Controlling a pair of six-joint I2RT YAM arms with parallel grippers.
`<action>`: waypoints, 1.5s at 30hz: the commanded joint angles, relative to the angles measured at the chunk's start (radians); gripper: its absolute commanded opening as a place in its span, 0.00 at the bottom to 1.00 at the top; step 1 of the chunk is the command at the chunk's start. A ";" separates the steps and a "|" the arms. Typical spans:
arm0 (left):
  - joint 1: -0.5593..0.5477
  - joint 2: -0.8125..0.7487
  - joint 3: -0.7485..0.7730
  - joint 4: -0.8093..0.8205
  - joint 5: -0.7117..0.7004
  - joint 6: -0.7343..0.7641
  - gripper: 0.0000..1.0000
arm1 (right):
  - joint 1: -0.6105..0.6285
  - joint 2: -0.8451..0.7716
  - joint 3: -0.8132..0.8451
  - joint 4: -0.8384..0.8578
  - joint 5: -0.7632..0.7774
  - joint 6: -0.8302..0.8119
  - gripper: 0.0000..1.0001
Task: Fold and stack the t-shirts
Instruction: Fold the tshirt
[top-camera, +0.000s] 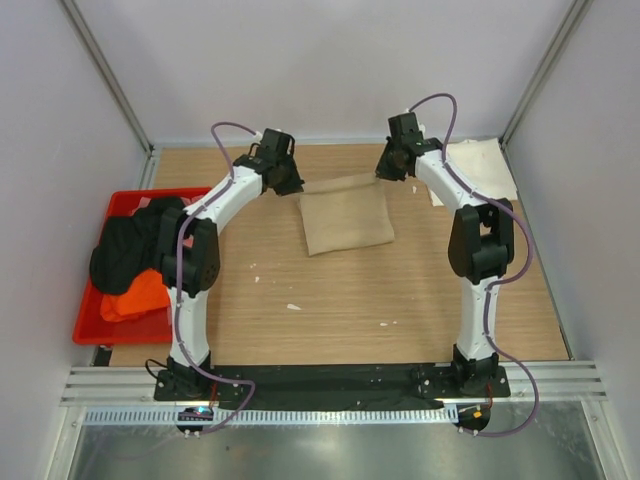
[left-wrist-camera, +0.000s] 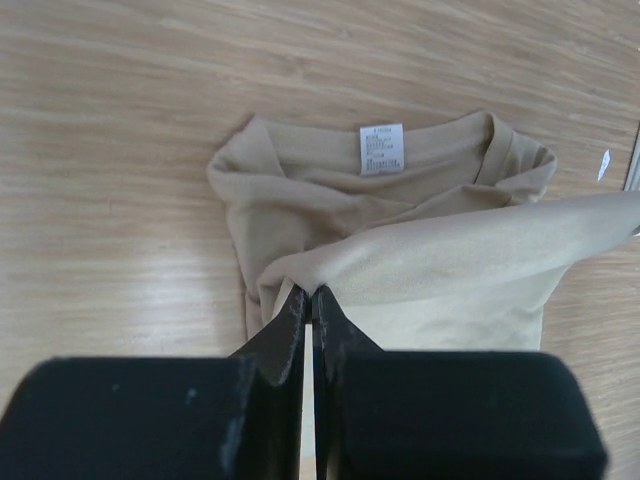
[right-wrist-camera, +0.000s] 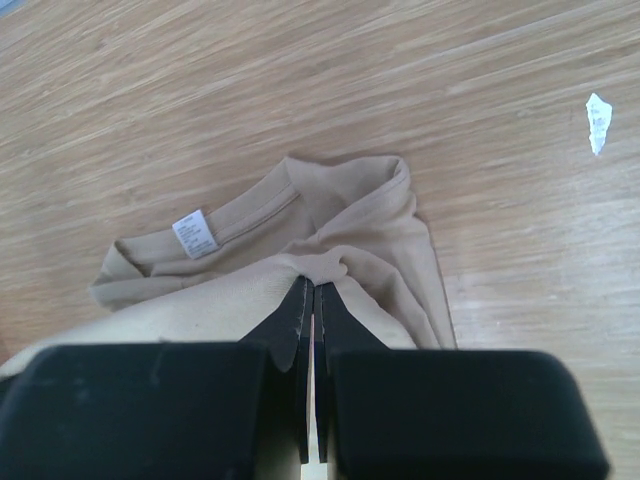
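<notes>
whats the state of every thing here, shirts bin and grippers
tan shirt: partly folded, one edge pinched and lifted
left gripper: shut on tan shirt
right gripper: shut on tan shirt
white shirt: lying on table
black shirt: heaped in red bin
orange shirt: crumpled in red bin

Left arm and right arm: white link shells, black joint housings, black bases. Purple cable loops along each. Jaws are matte black, wedge-tipped.

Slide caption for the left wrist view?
Left gripper shut on a fold of the tan t-shirt, neck label showing.
</notes>
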 joint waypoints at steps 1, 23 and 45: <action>0.045 0.065 0.069 0.063 0.063 0.045 0.00 | -0.034 0.020 0.054 0.081 -0.020 -0.013 0.01; 0.091 0.263 0.314 0.054 0.094 0.157 0.39 | -0.069 0.133 0.106 0.161 -0.129 -0.035 0.28; -0.031 -0.123 -0.381 0.214 0.284 0.131 0.40 | -0.098 -0.194 -0.426 0.110 -0.376 -0.272 0.39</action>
